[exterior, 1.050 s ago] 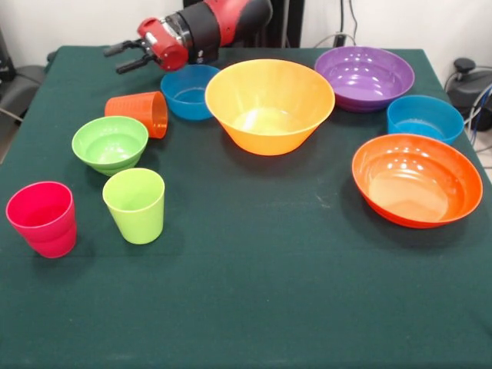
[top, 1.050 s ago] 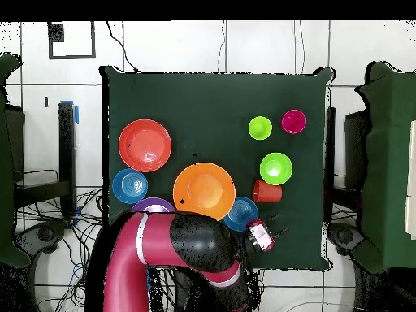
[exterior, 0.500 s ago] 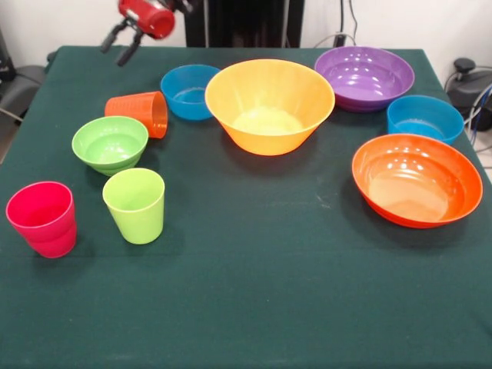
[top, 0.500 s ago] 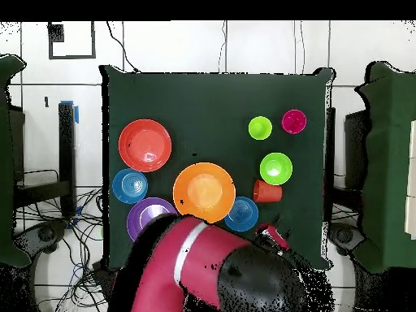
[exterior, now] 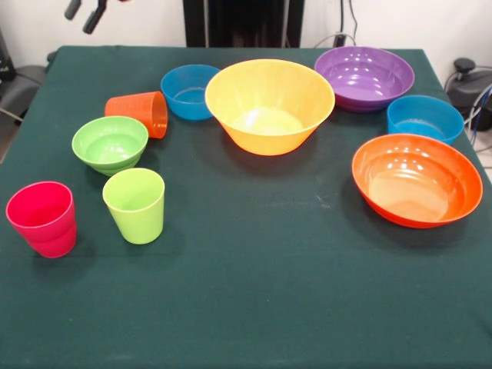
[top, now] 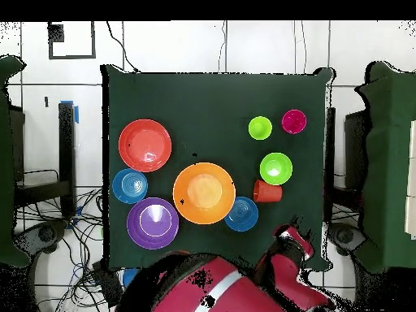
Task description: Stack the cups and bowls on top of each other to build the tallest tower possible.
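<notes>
I'm hovering the pincer [exterior: 84, 15] empty, fingers apart, worrying the tipped orange cup [exterior: 140, 112] rolls into the green bowl [exterior: 110, 143] if nudged.

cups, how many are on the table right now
3. The orange cup lies on its side beside the small green bowl. The lime green cup and the pinkish red cup stand upright nearer the front edge. None looks hidden.

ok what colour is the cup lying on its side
Orange; the tipped cup shows best in the front view.
</notes>
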